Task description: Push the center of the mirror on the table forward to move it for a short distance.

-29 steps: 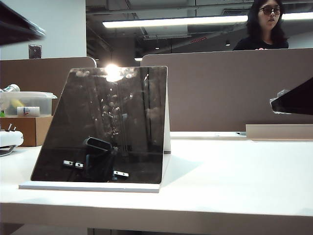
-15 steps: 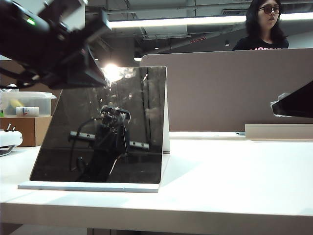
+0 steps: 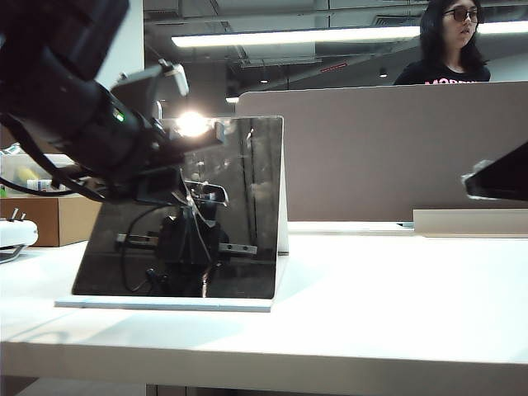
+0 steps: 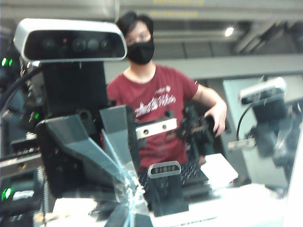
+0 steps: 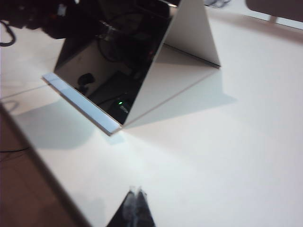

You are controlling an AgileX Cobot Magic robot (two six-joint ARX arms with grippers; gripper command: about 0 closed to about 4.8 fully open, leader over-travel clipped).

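Note:
The mirror (image 3: 247,206), a dark square panel leaning back on a white wedge stand (image 5: 189,28), sits on the white table (image 3: 396,289) left of centre. My left gripper (image 3: 210,136) is pressed against the upper middle of the glass. In the left wrist view the mirror (image 4: 213,142) fills the frame with reflections, and the left gripper (image 4: 129,208) is shut, its tips meeting their own reflection. My right gripper (image 3: 495,177) hovers at the far right, shut and empty; the right gripper (image 5: 136,191) looks across the table (image 5: 213,156) at the mirror (image 5: 113,71) from the side.
Brown partition panels (image 3: 371,148) stand behind the table, with a person (image 3: 450,41) beyond them. At the left are a cardboard box (image 3: 49,219), a plastic container (image 3: 33,169) on it, and a white device (image 3: 16,235). The table's front edge runs close below the mirror's base.
My left arm swung in from the upper left and came down onto the mirror's face. The mirror's base has slid a little to the right and back. The right gripper stayed put.

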